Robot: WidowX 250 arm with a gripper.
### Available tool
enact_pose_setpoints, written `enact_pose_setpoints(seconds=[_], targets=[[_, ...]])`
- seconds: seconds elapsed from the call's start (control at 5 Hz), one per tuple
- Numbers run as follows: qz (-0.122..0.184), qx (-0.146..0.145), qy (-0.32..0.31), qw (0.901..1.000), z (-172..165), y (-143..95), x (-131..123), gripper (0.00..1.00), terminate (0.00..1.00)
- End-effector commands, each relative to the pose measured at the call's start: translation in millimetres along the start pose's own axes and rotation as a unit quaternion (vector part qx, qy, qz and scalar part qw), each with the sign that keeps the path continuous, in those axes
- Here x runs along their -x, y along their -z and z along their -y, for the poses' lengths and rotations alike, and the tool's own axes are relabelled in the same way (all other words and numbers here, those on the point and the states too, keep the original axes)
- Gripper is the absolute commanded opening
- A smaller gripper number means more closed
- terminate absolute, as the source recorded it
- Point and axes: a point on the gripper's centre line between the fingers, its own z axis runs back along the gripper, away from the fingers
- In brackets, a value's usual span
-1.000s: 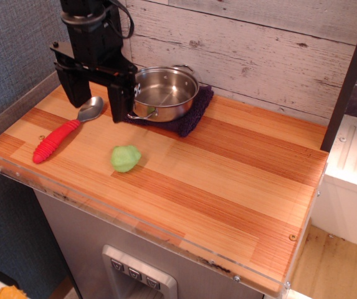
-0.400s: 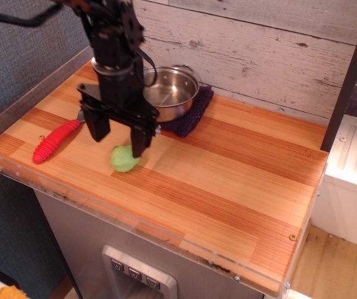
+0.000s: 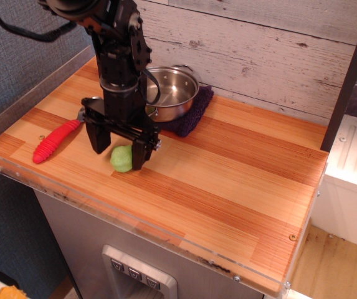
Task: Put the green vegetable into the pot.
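The gripper (image 3: pixel 118 153) stands low over the table (image 3: pixel 228 180) with its jaws spread apart, one either side of the green vegetable (image 3: pixel 121 159), which lies on the wood between them. Behind the arm the pot (image 3: pixel 172 92) sits on a dark purple cloth (image 3: pixel 194 115). A red-handled spoon (image 3: pixel 55 141) lies to the left, partly hidden by the gripper

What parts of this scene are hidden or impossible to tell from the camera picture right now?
- Spoon: its bowl is mostly hidden behind the arm; the red handle and a bit of the metal show.
- Pot: its left rim is covered by the arm.
- Green vegetable: its right edge sits behind one finger of the gripper; whether the jaws touch it cannot be told.
- Purple cloth: mostly under the pot.
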Motion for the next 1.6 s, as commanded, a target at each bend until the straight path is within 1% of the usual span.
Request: enact_pose_setpoints(seconds=[0.0,0.2,0.4,0.6,0.8,1.0,1.2,1.4], targets=[[0.005,0.002,0.011,0.9999,5.2,-2.4,2.7,0.00,0.00],[0.018,0.001,0.026,0.9995,6.1,-12.7,2.6,0.00,0.00],[0.052,-0.006,0.080,0.9955,7.0,-42.1,9.2,0.00,0.00],[0.101,-0.011,0.111,0.9886,2.0,-91.6,15.4,0.00,0.00],[0.123,-0.011,0.078,0.9893,-11.0,-119.0,-10.9,0.00,0.00],[0.109,-0.001,0.043,0.9931,-23.0,-115.9,-47.8,0.00,0.00],[0.098,0.007,0.023,0.9949,-27.9,-106.2,-68.9,0.00,0.00],[0.085,0.008,0.027,0.9960,-22.4,-94.9,-79.3,0.00,0.00]])
